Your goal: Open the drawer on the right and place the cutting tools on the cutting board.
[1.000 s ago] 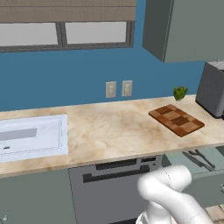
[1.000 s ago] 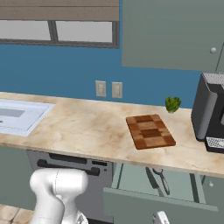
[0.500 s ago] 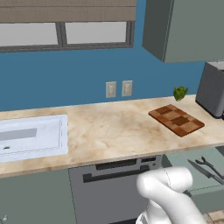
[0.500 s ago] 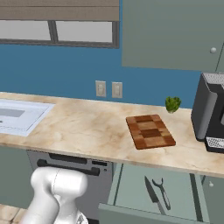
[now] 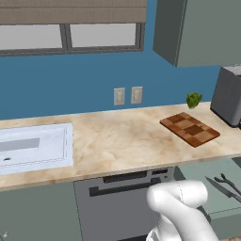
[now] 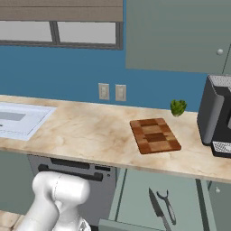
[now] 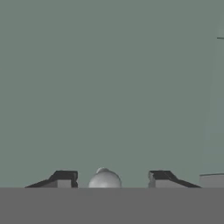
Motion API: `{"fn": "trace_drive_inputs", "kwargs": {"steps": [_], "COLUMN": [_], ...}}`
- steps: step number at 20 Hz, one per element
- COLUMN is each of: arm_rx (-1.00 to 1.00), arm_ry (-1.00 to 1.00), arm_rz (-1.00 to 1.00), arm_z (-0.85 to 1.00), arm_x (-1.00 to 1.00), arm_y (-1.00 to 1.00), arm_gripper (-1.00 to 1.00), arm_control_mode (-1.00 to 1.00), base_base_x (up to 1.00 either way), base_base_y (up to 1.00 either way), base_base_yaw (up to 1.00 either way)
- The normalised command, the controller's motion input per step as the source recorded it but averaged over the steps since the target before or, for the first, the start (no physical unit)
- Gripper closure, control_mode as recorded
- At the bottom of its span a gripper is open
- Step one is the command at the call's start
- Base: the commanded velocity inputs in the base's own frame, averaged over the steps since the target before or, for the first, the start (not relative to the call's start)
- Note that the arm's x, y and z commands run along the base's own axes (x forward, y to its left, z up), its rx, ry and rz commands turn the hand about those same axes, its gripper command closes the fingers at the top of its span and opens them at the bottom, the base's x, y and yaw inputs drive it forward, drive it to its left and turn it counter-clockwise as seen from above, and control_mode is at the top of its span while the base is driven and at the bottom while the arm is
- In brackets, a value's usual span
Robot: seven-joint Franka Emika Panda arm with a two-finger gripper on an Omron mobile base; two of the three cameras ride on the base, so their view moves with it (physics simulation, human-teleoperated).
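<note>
A marbled beige counter is running across both base views under a blue wall, with grey-green cabinets hanging above it. A white sink is sitting in the counter at the left, and a dark dishwasher with black slots is standing below the counter's middle. The white arm is bending low in front of the dishwasher.

To the right of the dishwasher, the drawer is standing pulled out, its grey-green inside showing. A dark coffee machine is resting at the counter's right end. The checkered cutting board is lying flat on the counter just left of that machine, above the drawer and bare on top. A small green plant is sitting behind the board against the wall, and two pale wall sockets are showing further left.

The cutting tools are lying side by side in the drawer: a knife with a grey blade, and just to its right a peeler.

In the hand view, the gripper is facing a flat grey-green panel, its two dark fingertips spread apart with a small round grey knob sitting between them, not squeezed.
</note>
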Motion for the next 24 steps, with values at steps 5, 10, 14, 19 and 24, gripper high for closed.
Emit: {"fn": "trace_drive_inputs", "kwargs": {"steps": [5, 10, 14, 19, 24], "arm_rx": [-0.07, 0.0, 0.0, -0.02, -0.1], "arm_ry": [0.23, 0.07, 0.0, 0.08, 0.15], "arm_rz": [-0.03, 0.0, 0.0, 0.04, 0.09], "arm_z": [0.12, 0.87, 1.0, 1.0, 1.0], "arm_x": [-0.33, -0.52, -0.25, 0.01, 0.22], "arm_y": [-0.3, -0.14, 0.01, 0.21, 0.21], "arm_gripper": [-1.0, -1.0, -1.0, -1.0, -1.0], "arm_control_mode": [-1.0, -1.0, -1.0, -1.0, -1.0], "base_base_x": [0.0, 0.0, 0.0, 0.0, 0.0], "base_base_y": [0.0, 0.0, 0.0, 0.0, 0.0], "base_base_yaw": [0.0, 0.0, 0.0, 0.0, 0.0]}}
